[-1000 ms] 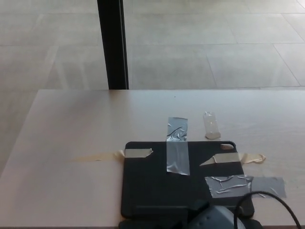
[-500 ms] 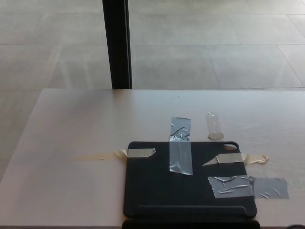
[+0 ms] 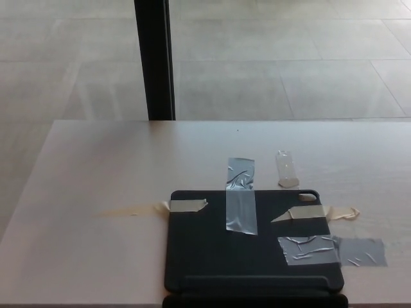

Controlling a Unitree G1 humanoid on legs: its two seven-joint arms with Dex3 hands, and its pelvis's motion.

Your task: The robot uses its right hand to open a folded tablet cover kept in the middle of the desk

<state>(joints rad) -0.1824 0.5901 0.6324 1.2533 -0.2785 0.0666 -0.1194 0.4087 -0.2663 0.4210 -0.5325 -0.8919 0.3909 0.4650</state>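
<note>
On desk (image 3: 96, 167), taped tablet cover (image 3: 218, 250), closed flat

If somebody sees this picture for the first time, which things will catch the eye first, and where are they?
The eye falls first on the black tablet cover, lying closed and flat at the near edge of the pale desk. Next come the tape strips fastening it: a grey strip over its far edge, another grey piece at its right side, and beige strips near its far corners. Neither robot hand shows.
</note>
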